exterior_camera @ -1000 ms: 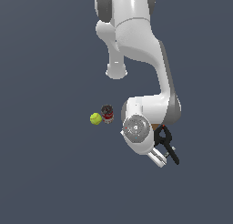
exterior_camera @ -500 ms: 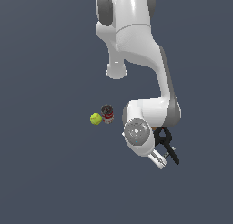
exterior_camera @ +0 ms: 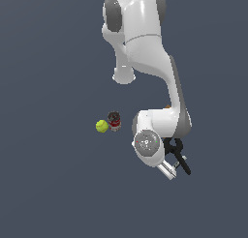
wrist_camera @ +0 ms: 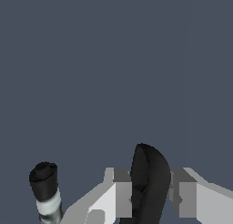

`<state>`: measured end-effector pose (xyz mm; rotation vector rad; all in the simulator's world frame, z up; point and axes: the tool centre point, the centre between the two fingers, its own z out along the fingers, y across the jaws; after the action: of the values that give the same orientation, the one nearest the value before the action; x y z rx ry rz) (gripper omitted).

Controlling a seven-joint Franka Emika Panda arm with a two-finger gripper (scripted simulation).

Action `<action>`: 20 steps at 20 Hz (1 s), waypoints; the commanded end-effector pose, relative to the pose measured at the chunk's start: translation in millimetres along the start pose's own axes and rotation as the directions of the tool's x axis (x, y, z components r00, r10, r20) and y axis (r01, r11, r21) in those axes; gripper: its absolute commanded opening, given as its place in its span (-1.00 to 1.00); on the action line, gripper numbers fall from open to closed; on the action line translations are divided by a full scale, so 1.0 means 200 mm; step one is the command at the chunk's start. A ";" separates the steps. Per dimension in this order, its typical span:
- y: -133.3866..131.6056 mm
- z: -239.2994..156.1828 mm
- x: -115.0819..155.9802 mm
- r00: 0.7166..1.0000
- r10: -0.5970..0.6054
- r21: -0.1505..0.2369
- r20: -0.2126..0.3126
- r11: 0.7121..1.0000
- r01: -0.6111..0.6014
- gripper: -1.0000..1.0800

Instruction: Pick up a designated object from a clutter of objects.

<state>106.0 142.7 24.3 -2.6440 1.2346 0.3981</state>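
Note:
The designated object, a large black spring clamp (exterior_camera: 180,157), shows beside the arm's wrist at the lower right of the exterior view. In the wrist view one rounded black handle of the clamp (wrist_camera: 149,180) stands between the two grey fingers (wrist_camera: 122,196), which touch it on both sides. My gripper (exterior_camera: 173,168) (wrist_camera: 150,198) is shut on that handle. The clamp's pincer end is hidden. Of the clutter of objects, a yellow-green tennis ball (exterior_camera: 101,126) and a dark red-labelled can (exterior_camera: 114,121) lie together toward the exterior view's left of the wrist.
A black-and-white marker pen (wrist_camera: 45,189) shows close beside the gripper in the wrist view. A sliver of something orange (exterior_camera: 167,106) peeks out behind the arm's forearm (exterior_camera: 174,92). The dark grey floor (exterior_camera: 48,184) spreads all around.
The wrist has drifted slightly toward the bottom of the exterior view, with the clamp still at the fingers. The ball and can have not moved.

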 end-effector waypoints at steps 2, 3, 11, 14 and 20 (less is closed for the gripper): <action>0.00 0.00 0.00 1.000 0.000 0.000 0.000 1.000 0.000 -1.00; 0.00 0.00 0.00 1.000 0.000 0.000 0.000 1.000 0.000 -1.00; 0.00 -0.01 0.00 1.000 0.000 0.001 0.000 1.000 0.000 -1.00; 0.01 -0.03 -0.02 1.000 0.000 0.001 0.000 1.000 0.000 -1.00; 0.06 -0.11 -0.07 1.000 0.000 0.001 0.000 1.000 0.000 -1.00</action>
<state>97.2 137.1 44.8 -2.6408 1.2387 0.3902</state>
